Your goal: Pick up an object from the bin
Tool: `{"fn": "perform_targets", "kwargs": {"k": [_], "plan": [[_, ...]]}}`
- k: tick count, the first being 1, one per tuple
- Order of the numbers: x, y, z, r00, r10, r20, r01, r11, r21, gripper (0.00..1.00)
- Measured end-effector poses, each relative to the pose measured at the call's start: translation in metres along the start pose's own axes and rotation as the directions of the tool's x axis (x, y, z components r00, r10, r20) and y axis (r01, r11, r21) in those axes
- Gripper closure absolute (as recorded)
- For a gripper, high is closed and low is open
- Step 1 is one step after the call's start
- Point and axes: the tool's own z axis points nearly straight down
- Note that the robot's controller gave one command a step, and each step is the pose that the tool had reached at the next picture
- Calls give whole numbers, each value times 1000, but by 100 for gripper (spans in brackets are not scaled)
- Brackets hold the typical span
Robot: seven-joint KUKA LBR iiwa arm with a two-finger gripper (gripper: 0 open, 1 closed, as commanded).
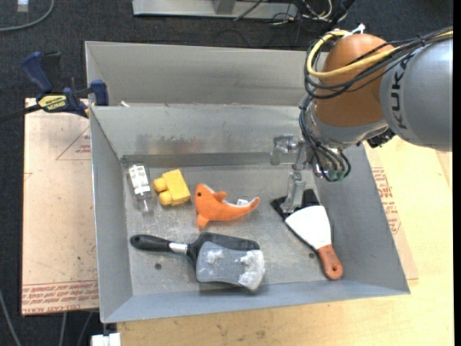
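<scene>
Scraper with a white blade and an orange handle [317, 238] lies in the lower right of the grey metal bin [108, 193]. Its handle points toward the bottom right corner and its blade fans out toward the upper left. To its left along the bottom of the bin floor rests a black-handled tool with a wide grey head [216, 259]. The handle runs off to the left and there are pale patches on the head.

Further back, across the middle of the floor, sits a loose row of three things, each apart from the others. An orange fish-shaped toy [218, 206] is just above the grey head. A yellow block [171, 187] lies to its left. Leftmost is a small clear-and-white piece [140, 184] near the left wall.

Right of the toy, the gripper [292, 202] hangs low over the floor at the upper left edge of the white blade. From where I stand I cannot tell whether it is open or closed, or whether it touches the blade. Above it the wrist's orange cover [353, 78], ringed with cables, leads off to the grey arm [432, 92] at the upper right of the frame.
</scene>
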Motion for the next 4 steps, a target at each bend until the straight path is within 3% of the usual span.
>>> {"fn": "perform_targets", "kwargs": {"k": [1, 2, 3, 4], "plan": [[0, 0, 0, 1000, 0, 0, 0, 1000, 0, 0], [-7, 33, 44, 1000, 7, 10, -7, 1000, 0, 0], [-4, 81, 88, 1000, 12, -1, -12, 1000, -1, 0], [14, 109, 105, 975, -220, 13, 220, 975, 1, 100]]}}
